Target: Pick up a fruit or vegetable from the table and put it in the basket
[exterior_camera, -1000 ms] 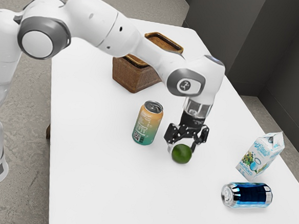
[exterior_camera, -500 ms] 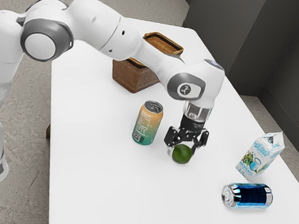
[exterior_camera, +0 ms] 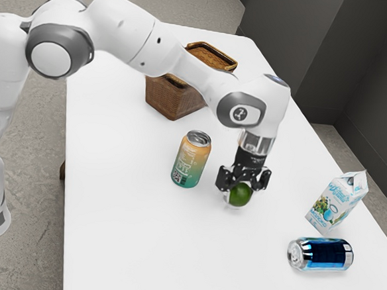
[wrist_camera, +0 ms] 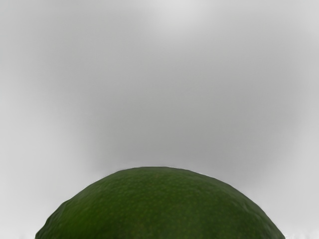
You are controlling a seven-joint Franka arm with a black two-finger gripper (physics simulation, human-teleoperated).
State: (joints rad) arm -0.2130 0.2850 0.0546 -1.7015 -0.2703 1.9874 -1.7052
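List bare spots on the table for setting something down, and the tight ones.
Biggest: the table's near stretch, bordered by the orange-green can, blue can and edge at the exterior view's left. Smaller: between basket and orange-green can. Tight: around the claw at the green fruit; between carton and blue can.

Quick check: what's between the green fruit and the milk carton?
Just a bare stretch of white table lies between the green fruit and the milk carton, seen in the exterior view.
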